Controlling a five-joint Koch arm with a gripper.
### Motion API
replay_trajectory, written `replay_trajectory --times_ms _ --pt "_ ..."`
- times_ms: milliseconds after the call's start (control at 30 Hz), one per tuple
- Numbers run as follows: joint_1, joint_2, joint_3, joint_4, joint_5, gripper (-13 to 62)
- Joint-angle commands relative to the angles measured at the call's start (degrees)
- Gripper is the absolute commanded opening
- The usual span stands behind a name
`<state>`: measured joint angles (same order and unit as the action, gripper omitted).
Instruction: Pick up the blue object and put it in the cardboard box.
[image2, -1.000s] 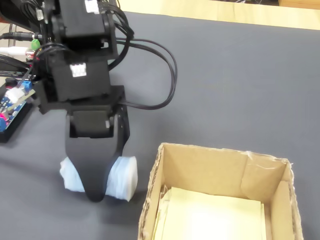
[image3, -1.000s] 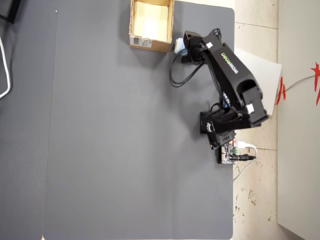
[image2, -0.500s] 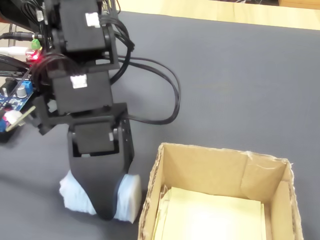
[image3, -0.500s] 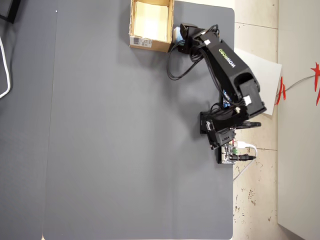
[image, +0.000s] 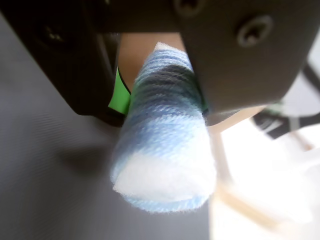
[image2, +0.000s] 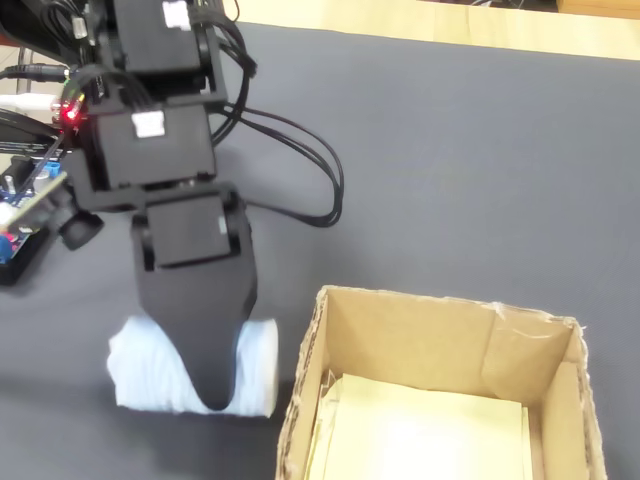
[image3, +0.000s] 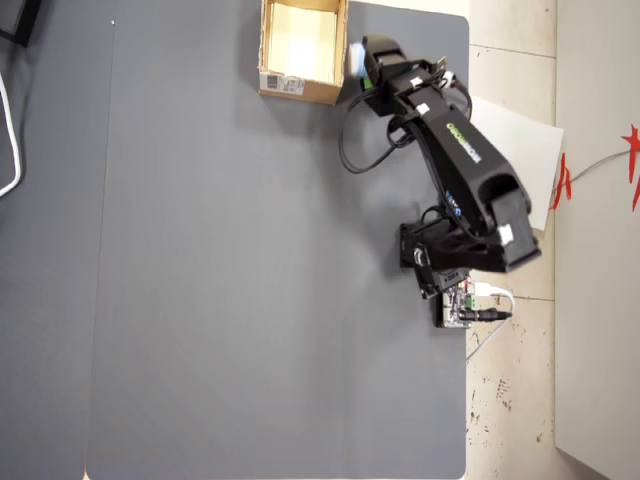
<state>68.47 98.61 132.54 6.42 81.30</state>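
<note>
Grey matting (image3: 230, 280) covers the whole table, with pale floor showing past its right edge in the overhead view. Down at the business end, the gripper (image2: 215, 385) is clamped on the pad (image2: 190, 375): the wrist view shows the pad (image: 162, 145) squeezed between the two dark jaws, its free end sticking out toward the camera, and a strip of green lining just visible on one jaw. From the fixed view the pad bulges out on both sides of the black jaw, low over the mat; I can't say for sure whether it is just clear of the surface or brushing it. It sits just beside the box (image2: 440, 390), outside the left wall, not over the opening. The overhead view agrees: the pad (image3: 355, 58) is a small pale spot right at the box's (image3: 262, 40) right wall.

What worries me is that wall. The pad is low and close, so a sideways move without enough lift would likely catch the cardboard edge and either shove the light box along the mat or drag the pad out of the jaws. The pad looks soft and squashed, so I'd guess the hold is fair but could slip if it snags.

As for its lie, the pad's long axis runs roughly level, left to right in the fixed view, crosswise to the jaws, with one end pointing at the box.

Further out, black cables (image2: 300, 170) loop off the arm (image3: 455, 150) behind the gripper.
</note>
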Motion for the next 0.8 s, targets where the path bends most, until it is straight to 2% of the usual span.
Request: replay_trajectory --times_ms 0,367,767 --pt "0.09 3.78 -1.23 -7.65 3.16 12.2" --pt "-1.76 7.82 -0.79 -14.24 5.62 12.3" --pt "-13.97 9.67 -4.83 -18.9 6.77 12.3"
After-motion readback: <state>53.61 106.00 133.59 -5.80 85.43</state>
